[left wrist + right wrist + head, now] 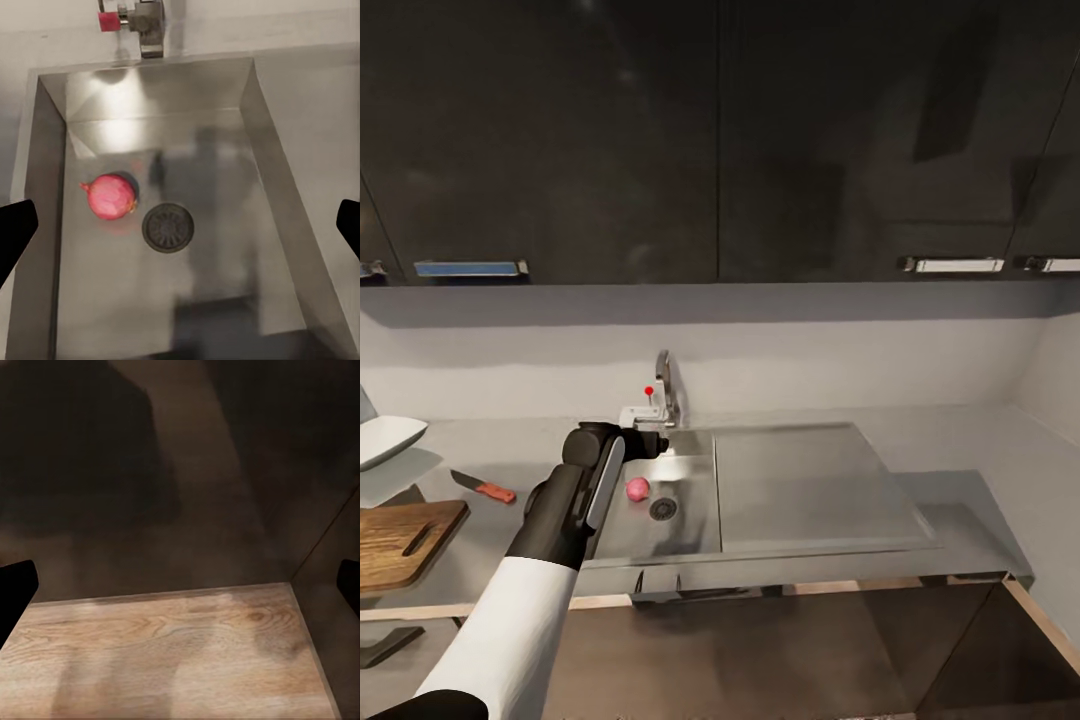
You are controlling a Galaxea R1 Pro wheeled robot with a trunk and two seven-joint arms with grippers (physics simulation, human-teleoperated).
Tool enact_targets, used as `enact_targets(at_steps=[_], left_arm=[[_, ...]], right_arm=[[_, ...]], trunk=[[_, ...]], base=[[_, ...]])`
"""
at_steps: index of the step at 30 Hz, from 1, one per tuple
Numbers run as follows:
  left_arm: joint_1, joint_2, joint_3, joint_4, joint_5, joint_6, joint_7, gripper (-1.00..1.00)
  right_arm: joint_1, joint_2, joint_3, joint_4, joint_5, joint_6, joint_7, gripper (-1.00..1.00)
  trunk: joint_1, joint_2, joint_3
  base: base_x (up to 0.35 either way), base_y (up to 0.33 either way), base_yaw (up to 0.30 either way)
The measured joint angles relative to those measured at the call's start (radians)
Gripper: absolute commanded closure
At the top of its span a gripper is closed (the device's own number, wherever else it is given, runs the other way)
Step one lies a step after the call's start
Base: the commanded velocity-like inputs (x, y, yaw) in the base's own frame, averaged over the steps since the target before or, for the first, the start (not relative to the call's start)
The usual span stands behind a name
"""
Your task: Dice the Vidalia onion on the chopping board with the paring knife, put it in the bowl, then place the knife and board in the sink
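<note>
I have the left gripper (pixel 180 225) hanging over the sink (pixel 690 535) with its 2 fingers spread wide and pinching nothing; the onion (pixel 111 196) lies on the basin floor just left of the round drain (pixel 168 227), its small tip pointing left. On the countertop (pixel 520 460) to the left, the paring knife (pixel 483 486) lies with its long axis running left-far to right-near, red handle toward the sink, while the chopping board (pixel 400 545) sits nearer me, slot angled the other way, and the bowl (pixel 385 438) rests farther back. My right gripper (pixel 180 585) is spread too, over a wooden floor (pixel 172 652) beside dark cabinet fronts (pixel 112 457).
</note>
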Motion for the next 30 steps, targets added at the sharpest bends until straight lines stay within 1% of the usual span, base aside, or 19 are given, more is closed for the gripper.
enact_targets(at_steps=[13, 24, 30], left_arm=[[0.0, 0.0, 0.001, 0.068, 0.001, 0.0, 0.0, -1.0], [0.0, 0.0, 0.003, 0.086, 0.001, 0.0, -0.002, -1.0], [0.0, 0.0, 0.005, 0.088, 0.002, 0.0, -0.003, -1.0]], right_arm=[[0.001, 0.0, 0.0, 0.0, 0.0, -0.001, 0.0, -1.0], [0.0, 0.0, 0.0, 0.0, 0.0, -0.002, 0.0, -1.0], [0.001, 0.0, 0.0, 0.0, 0.0, -0.002, 0.0, -1.0]], trunk=[[0.0, 0.0, -0.02], [0.0, 0.0, -0.038], [0.0, 0.0, -0.048]], base=[[0.017, 0.0, 0.0], [0.217, 0.05, 0.0], [0.079, 0.011, 0.0]])
